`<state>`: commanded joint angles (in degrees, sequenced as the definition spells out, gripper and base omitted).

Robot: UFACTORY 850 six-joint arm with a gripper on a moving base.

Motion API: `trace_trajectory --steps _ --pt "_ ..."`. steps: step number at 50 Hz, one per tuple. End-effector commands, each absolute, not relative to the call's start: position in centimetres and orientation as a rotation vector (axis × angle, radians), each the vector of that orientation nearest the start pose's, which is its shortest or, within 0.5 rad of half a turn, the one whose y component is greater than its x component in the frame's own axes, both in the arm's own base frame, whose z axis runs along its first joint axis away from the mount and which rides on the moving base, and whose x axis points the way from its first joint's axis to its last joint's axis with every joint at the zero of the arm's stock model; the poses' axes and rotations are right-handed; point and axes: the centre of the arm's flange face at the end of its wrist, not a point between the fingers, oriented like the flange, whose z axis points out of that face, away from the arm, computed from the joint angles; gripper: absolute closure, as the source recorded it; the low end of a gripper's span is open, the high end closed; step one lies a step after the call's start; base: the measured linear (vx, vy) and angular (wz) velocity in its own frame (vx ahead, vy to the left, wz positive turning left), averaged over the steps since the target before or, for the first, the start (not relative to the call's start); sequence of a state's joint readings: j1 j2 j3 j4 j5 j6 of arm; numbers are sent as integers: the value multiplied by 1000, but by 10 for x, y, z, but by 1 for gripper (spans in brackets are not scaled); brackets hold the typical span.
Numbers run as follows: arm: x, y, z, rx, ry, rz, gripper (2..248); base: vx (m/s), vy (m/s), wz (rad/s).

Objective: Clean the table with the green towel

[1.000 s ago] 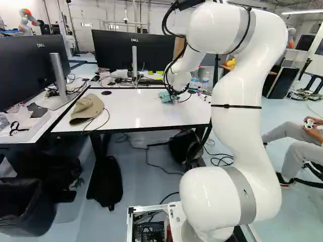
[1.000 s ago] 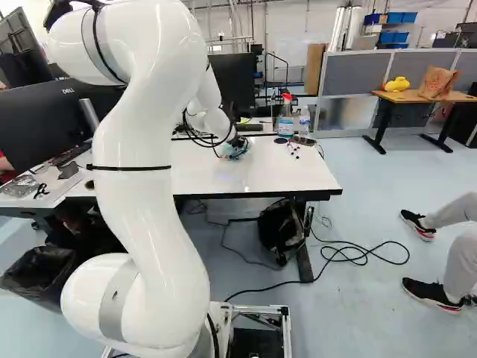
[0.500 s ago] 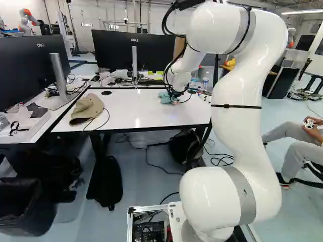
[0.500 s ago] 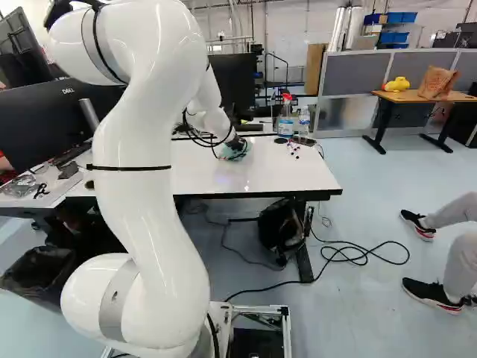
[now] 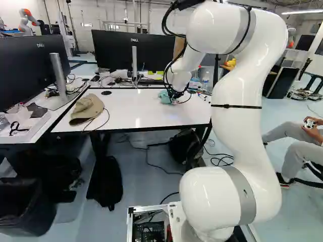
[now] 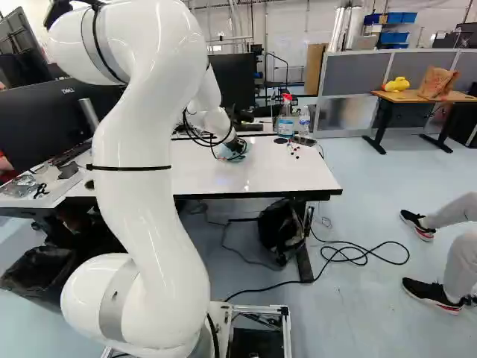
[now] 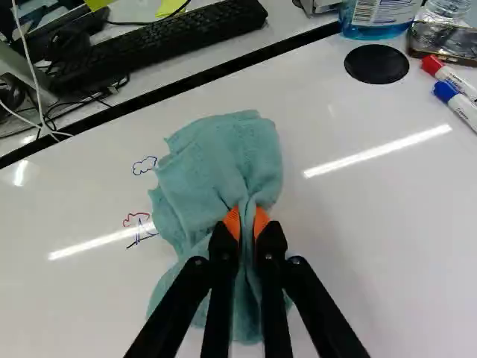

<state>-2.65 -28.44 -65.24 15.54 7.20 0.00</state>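
The gripper [image 5: 174, 98] is low over the white table [image 5: 133, 113], toward its far side. In the wrist view the gripper [image 7: 250, 224] is shut on the green towel [image 7: 216, 160], with a bunched fold between its orange pads. The towel lies crumpled on the tabletop, spreading ahead of the fingers and under them. Beside it are a small blue cloud-shaped drawing [image 7: 144, 165] and a red scribble [image 7: 136, 218] with dark blue lines [image 7: 141, 236]. Whatever the cloth covers is hidden.
A spray bottle [image 6: 285, 119], a water bottle [image 6: 304, 121], markers [image 7: 463, 109] and a black disc [image 7: 376, 64] are near the table's far right. A keyboard [image 7: 160, 45] and monitor [image 5: 132, 50] stand behind. A cap [image 5: 87, 109] lies at the left.
The gripper has shifted only slightly over the tabletop with the towel in its grip, and the cloth's folds look a little different. The base has not moved.
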Motion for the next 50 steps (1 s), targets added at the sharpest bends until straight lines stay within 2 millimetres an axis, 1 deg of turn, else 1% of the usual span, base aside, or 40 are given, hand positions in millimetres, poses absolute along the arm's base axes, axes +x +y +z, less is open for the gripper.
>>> trace_trajectory --steps 7,25,34,50 --pt "625 -38 390 -2829 485 -1154 209 0 0 0" --pt "642 -67 388 -2822 546 -1182 209 0 0 0" --pt "656 -74 387 -2815 558 -1201 209 0 0 0" --pt "685 -81 383 -2798 563 -1237 209 0 0 0"
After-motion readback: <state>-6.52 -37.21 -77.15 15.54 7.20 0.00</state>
